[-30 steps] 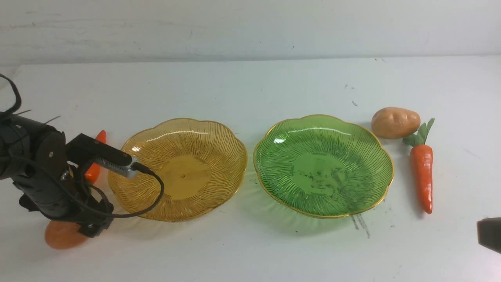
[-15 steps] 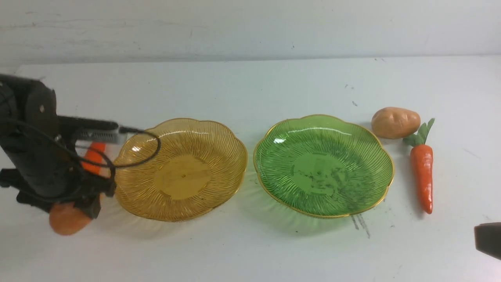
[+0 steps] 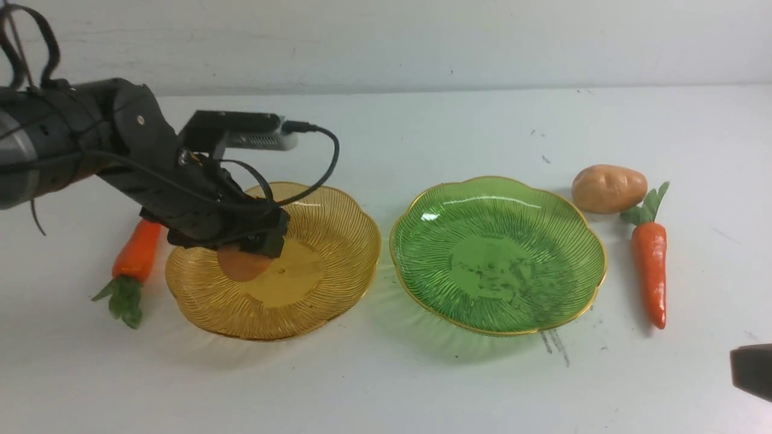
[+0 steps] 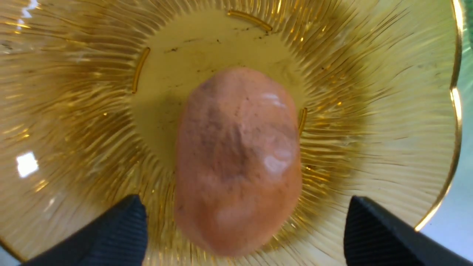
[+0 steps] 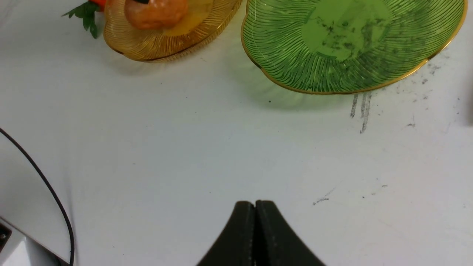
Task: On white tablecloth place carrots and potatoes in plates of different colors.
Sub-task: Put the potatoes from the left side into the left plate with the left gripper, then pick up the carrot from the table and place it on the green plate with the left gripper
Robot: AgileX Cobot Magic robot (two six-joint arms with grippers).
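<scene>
One tan-orange potato (image 3: 241, 265) (image 4: 236, 159) is dropping toward the amber-yellow plate (image 3: 338, 205) (image 4: 388, 111), left of its middle. My left gripper (image 3: 244, 244) (image 4: 245, 207) hangs just over it, open, with a gap between each fingertip and the potato. The green plate (image 3: 561, 241) (image 5: 295, 55) holds nothing. A second potato (image 3: 609, 188) and a carrot (image 3: 651, 271) lie right of the green plate on the white tablecloth (image 3: 386, 132). Another carrot (image 3: 136, 253) lies left of the amber plate. My right gripper (image 5: 255, 207) (image 3: 751, 367) is shut and empty at the front right.
The left arm's cable (image 3: 325, 163) loops above the amber plate's far side. Dark scuffs (image 5: 360, 111) mark the cloth in front of the green plate. A black cable (image 5: 40, 177) and a pale edge show at the table's near side in the right wrist view.
My left gripper carried the potato from the front left of the cloth up and right over the amber plate, then opened. The left carrot is now uncovered. The right gripper stayed put.
</scene>
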